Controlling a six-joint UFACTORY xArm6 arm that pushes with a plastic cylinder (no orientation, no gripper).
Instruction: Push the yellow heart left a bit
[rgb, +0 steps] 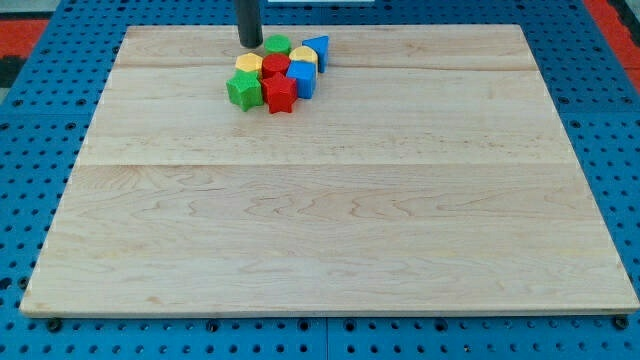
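A tight cluster of blocks sits near the view's top centre of the wooden board (330, 200). The yellow heart (304, 56) lies at the cluster's right. It has the blue triangle (318, 50) on its right, a red block (276, 68) on its left and a blue block (302, 80) below it. My tip (250, 45) stands at the cluster's top left. It is just left of a green round block (277, 45) and above a second yellow block (248, 65). The tip is apart from the heart.
A green star (242, 90) and a red star (281, 95) form the cluster's lower edge. The board's top edge runs close behind the cluster. A blue perforated table (30, 150) surrounds the board.
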